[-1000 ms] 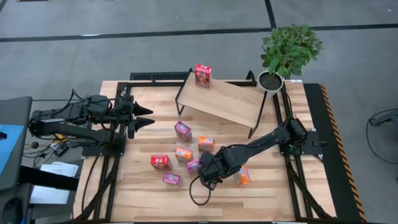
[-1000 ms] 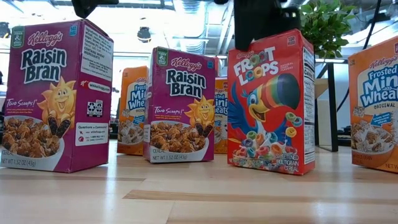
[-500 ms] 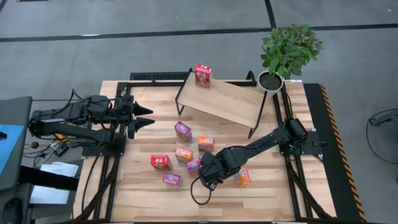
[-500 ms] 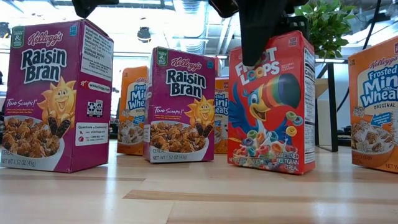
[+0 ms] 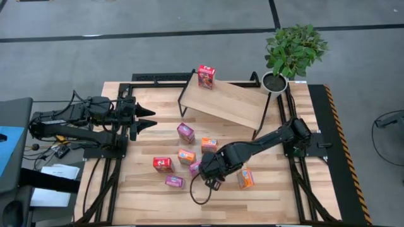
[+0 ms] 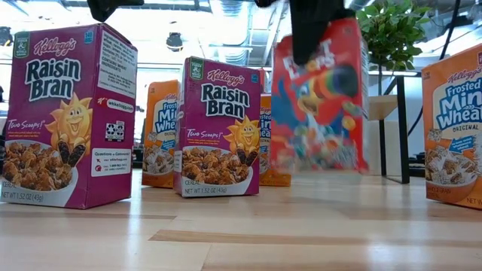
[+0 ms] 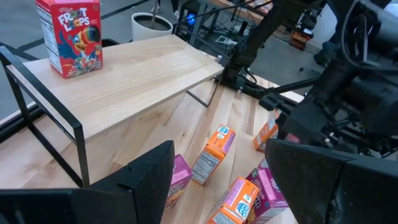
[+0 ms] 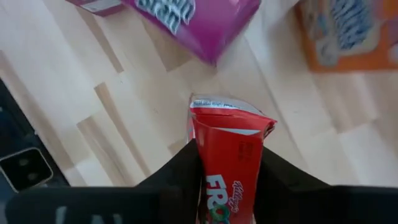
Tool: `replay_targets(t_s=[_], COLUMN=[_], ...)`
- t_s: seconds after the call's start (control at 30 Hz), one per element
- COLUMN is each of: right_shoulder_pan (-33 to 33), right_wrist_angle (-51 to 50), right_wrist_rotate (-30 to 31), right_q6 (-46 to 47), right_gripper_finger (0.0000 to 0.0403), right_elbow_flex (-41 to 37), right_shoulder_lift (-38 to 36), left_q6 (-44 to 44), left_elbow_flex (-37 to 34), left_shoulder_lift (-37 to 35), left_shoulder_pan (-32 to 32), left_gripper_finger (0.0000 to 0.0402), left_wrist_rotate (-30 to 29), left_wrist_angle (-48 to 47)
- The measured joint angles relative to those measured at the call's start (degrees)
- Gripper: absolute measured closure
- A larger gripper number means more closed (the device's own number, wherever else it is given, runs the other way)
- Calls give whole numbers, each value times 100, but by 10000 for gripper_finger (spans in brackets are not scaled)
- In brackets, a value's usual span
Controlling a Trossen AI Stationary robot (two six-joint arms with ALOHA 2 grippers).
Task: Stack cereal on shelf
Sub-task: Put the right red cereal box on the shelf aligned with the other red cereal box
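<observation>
My right gripper (image 5: 211, 170) points down over the table's middle, shut on a red cereal box (image 6: 320, 105). In the high view the gripper hides that box. Several more cereal boxes stand around it, among them a red one (image 5: 163, 164), a magenta one (image 5: 185, 132) and an orange one (image 5: 245, 178). The light wood shelf (image 5: 224, 101) stands on black wire legs at the far middle. Another red box (image 5: 206, 76) stands upright on its far left corner. My left gripper (image 5: 148, 120) hovers open at the table's left, facing the shelf (image 7: 124, 81). My right gripper pinches the red box's upper end (image 8: 205, 165) between its two fingers, one on each broad face, with a narrow side facing the wrist camera. The fingers (image 6: 312, 34) come from above, pointing down. The box hangs below them, roughly upright and lifted clear of the table.
In the low view, magenta boxes (image 6: 68, 113) (image 6: 218, 128) and an orange box (image 6: 456, 128) stand close on either side of the lifted one. A potted plant (image 5: 293, 53) stands at the far right corner beside the shelf. A cable loop (image 5: 199, 195) hangs below my right arm.
My right gripper has come down over the top of the red box, shut on it and gone up. The box, which stood on the table, is now lifted clear, and the boxes around it have stayed where they were.
</observation>
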Motion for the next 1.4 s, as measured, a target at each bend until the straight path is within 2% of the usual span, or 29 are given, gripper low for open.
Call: replay_targets(t_s=[0.23, 0.47, 0.63, 0.73, 0.9, 1.13, 1.4], right_shoulder_pan=[-400, -966, -1524, -1899, -2541, -3406, -3851], right_wrist_angle=[-1079, -1956, -2285, -2348, -2277, -2065, -1889], right_wrist_rotate=[105, 591, 1082, 1137, 1286, 1308, 1240], right_q6=[-854, -1883, -2650, -3125, -3951, -4774, -5124], right_gripper_finger=[261, 258, 267, 269, 265, 266, 259], right_elbow_flex=[1025, 2034, 2601, 2834, 2936, 2930, 2930], right_shoulder_lift=[-2, -2, -2, -2, -2, -2, -2], left_q6=[-3, -6, -17, -17, -17, 47, -7], left_elbow_flex=[0, 0, 0, 0, 0, 0, 0], left_shoulder_lift=[1, 0, 2, 0, 2, 0, 2], left_shoulder_pan=[-2, -1, 0, -1, 0, -1, 0], left_gripper_finger=[158, 158, 158, 158, 158, 158, 158], left_wrist_rotate=[0, -24, -44, -44, -66, -428, -496], left_wrist_angle=[0, 2, 2, 2, 2, 2, 4])
